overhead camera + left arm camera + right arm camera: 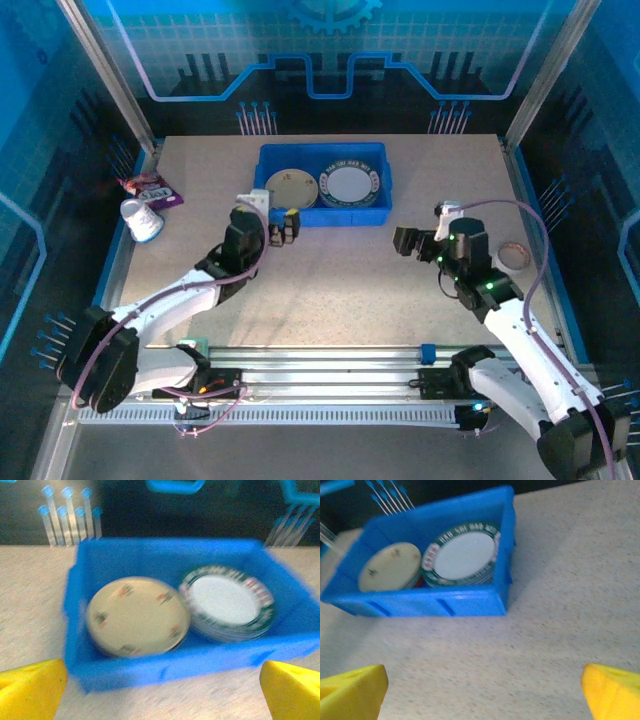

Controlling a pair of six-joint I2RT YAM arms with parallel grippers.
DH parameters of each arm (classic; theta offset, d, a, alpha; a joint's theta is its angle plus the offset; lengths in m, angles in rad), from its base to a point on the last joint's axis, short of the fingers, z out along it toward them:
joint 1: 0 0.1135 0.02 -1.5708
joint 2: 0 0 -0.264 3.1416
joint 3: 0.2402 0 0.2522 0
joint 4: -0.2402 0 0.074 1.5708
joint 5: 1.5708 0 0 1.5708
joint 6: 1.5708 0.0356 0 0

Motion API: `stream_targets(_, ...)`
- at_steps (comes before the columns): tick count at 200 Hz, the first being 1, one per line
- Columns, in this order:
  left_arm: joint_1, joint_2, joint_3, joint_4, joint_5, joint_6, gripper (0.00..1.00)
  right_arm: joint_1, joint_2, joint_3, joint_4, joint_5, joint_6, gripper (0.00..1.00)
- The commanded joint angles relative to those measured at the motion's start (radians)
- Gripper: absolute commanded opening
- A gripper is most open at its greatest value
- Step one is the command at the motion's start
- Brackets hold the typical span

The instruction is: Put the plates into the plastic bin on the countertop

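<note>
The blue plastic bin (385, 190) stands at the back middle of the beige countertop (340, 280). Inside lie two stacks of plates: a cream plate (292, 186) on top at the left, a white plate with a dark patterned rim (349, 184) on top at the right. The wrist views show them too: cream plate (137, 615) (390, 566), white plate (225, 600) (466, 552), bin (195, 662) (470, 605). My left gripper (282, 228) hovers open just in front of the bin's near wall, holding nothing. My right gripper (412, 243) is open over bare counter, right of the bin.
A white cup (143, 220) lies on its side at the left edge, with a small purple packet (150, 187) behind it. A roll of tape (514, 255) sits by the right edge. Blue edging and metal rails frame the counter.
</note>
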Motion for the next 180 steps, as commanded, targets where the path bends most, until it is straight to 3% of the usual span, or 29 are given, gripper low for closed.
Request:
stream_targets(1,0.072,-0.104,-0.086,0.117,-0.184,0.106,0.99,0.030,-0.001,-0.019,0.073,0.141,-0.121,1.00)
stream_targets(18,0.210,-0.111,-0.168,0.175,-0.157,0.088,0.99,0.030,-0.002,-0.028,0.092,0.145,-0.155,1.00)
stream_targets(38,0.363,0.000,-0.234,0.354,-0.027,0.060,0.99,0.026,-0.013,-0.080,0.180,0.168,-0.179,1.00)
stream_targets(45,0.372,0.027,-0.204,0.285,-0.025,0.089,0.99,0.021,-0.013,-0.094,0.201,0.174,-0.183,1.00)
stream_targets(63,0.396,0.099,-0.234,0.385,-0.017,0.126,0.99,0.007,-0.006,-0.112,0.216,0.182,-0.185,1.00)
stream_targets(77,0.452,0.122,-0.294,0.520,0.117,0.080,0.99,0.003,-0.005,-0.124,0.221,0.185,-0.197,1.00)
stream_targets(98,0.485,0.204,-0.289,0.587,0.173,0.074,1.00,-0.040,-0.003,-0.181,0.301,0.190,-0.214,1.00)
stream_targets(116,0.501,0.378,-0.338,0.887,0.221,0.100,0.99,-0.110,0.005,-0.234,0.387,0.164,-0.206,1.00)
stream_targets(129,0.503,0.302,-0.325,0.725,0.203,0.061,0.99,-0.153,0.014,-0.262,0.444,0.163,-0.210,1.00)
stream_targets(160,0.500,0.334,-0.280,0.705,0.220,0.085,0.99,-0.243,0.060,-0.297,0.568,0.212,-0.258,1.00)
stream_targets(180,0.499,0.334,-0.274,0.694,0.221,0.086,0.99,-0.294,0.149,-0.358,0.769,0.215,-0.267,1.00)
